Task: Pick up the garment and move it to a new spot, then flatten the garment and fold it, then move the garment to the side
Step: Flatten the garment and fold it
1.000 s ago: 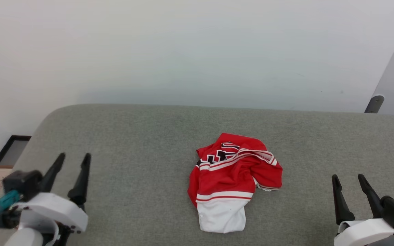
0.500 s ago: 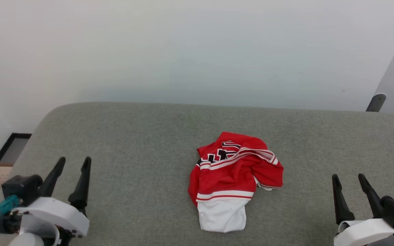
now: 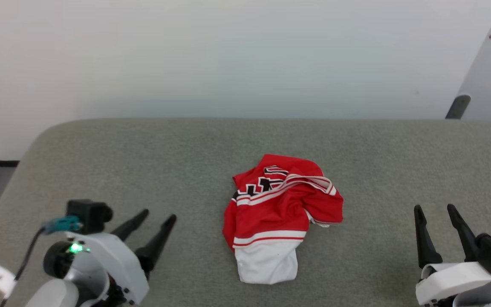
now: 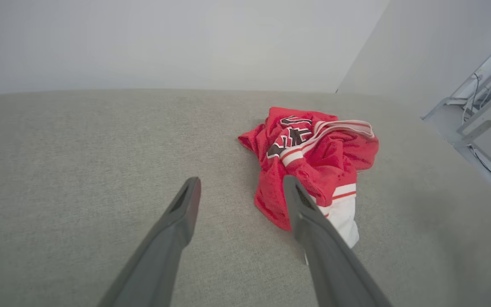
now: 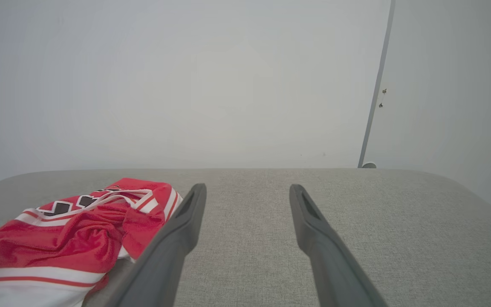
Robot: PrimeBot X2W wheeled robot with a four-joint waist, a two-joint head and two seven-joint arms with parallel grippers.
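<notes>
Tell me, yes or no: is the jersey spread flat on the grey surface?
No, the jersey lies bunched in a heap, folds overlapping, on the grey surface.

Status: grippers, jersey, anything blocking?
Left gripper: jaws open, empty. Right gripper: jaws open, empty. Crumpled red-and-white jersey untouched on grey fabric surface. Nothing blocking.

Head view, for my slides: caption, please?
Crumpled red garment lies on grey surface between open left end effector and open right end effector.

The garment (image 3: 281,215), red with white trim, lies crumpled mid-table, untouched.
</notes>
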